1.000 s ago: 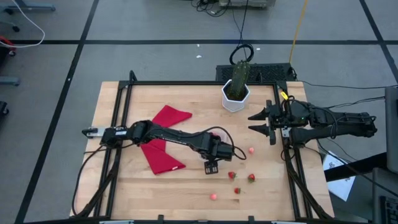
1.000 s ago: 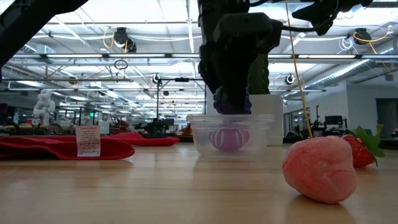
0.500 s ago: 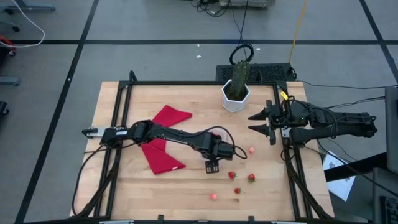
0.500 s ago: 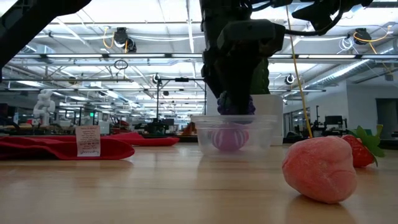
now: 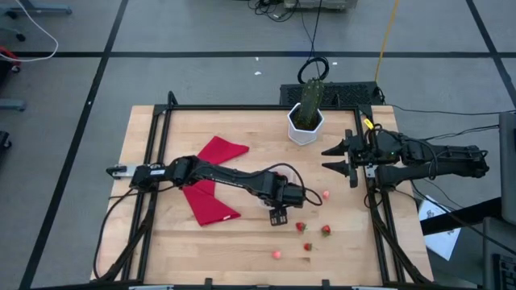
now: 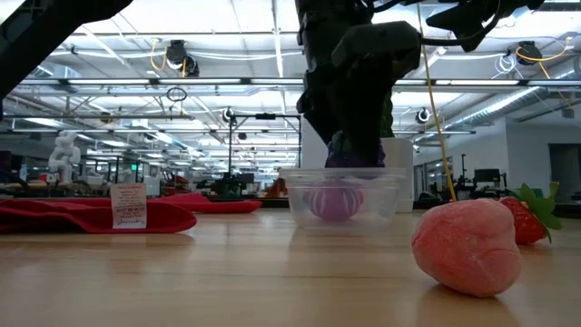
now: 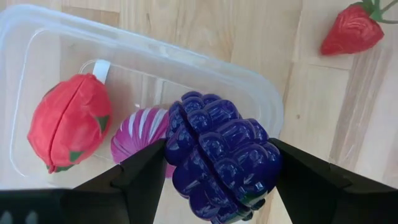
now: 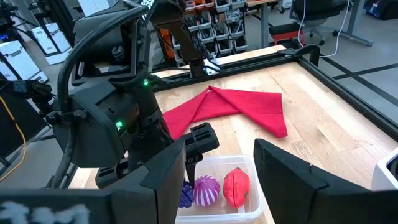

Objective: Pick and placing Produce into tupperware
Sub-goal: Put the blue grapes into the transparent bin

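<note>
My left gripper (image 5: 280, 213) is shut on a purple toy grape cluster (image 7: 221, 158) and holds it over the clear tupperware (image 7: 261, 93), at about rim height in the low view (image 6: 356, 153). Inside the tupperware lie a red fruit (image 7: 68, 121) and a pink striped piece (image 7: 138, 142). Loose produce lies on the table near it: a red strawberry (image 7: 351, 31) and a pink piece (image 6: 467, 245) among them. My right gripper (image 5: 337, 159) is open and empty, in the air by the table's right edge. My left gripper pinches the grape cluster by its two opposite sides (image 7: 175, 155) between its two fingers (image 7: 140, 177). The fingers come from above, pointing down. The cluster hangs clear over the tupperware, its lower end about level with the rim (image 6: 340, 171).
A red cloth (image 5: 211, 177) lies left of the tupperware. A white hexagonal pot with a green cactus-like plant (image 5: 306, 121) stands at the far edge. Several small fruits (image 5: 314, 229) lie scattered toward the near right. A black frame (image 5: 375, 201) borders the table.
My left gripper has gone a little toward the table's right edge with the grape cluster, staying shut on it over the tupperware.
</note>
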